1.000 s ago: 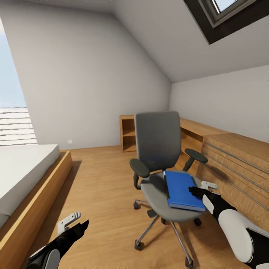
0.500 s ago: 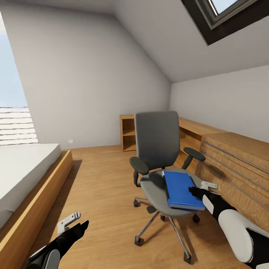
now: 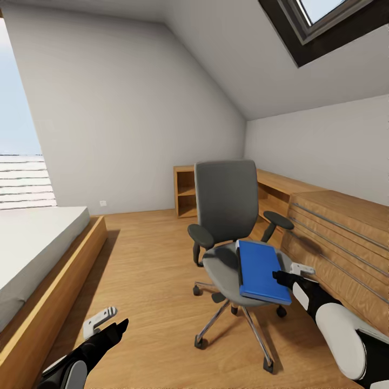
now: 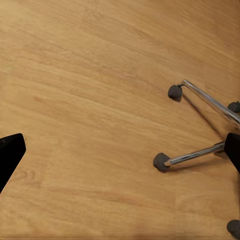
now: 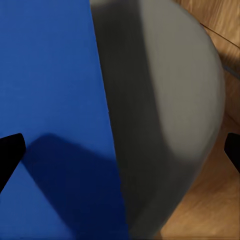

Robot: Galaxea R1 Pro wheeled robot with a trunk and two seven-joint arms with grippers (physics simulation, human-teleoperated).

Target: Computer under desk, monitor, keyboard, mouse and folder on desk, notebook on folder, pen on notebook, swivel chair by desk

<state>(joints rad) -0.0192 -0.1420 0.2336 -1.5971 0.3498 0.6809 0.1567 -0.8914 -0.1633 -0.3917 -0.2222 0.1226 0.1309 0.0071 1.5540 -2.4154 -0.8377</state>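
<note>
The swivel chair (image 3: 229, 237) and folder (image 3: 260, 270) sit slightly higher in view; both grippers' jaws stand apart.

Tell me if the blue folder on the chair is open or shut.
Shut. The folder lies flat on the swivel chair seat, only its plain blue cover facing up; no pages are spread.

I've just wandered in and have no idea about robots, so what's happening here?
A two-armed robot faces a grey upholstered swivel chair on a light wood floor. A flat bright blue folder lies on the seat. The right tool, fingers spread, hovers at the folder's right edge, not gripping it. The left tool hangs open, low over the floor.
</note>
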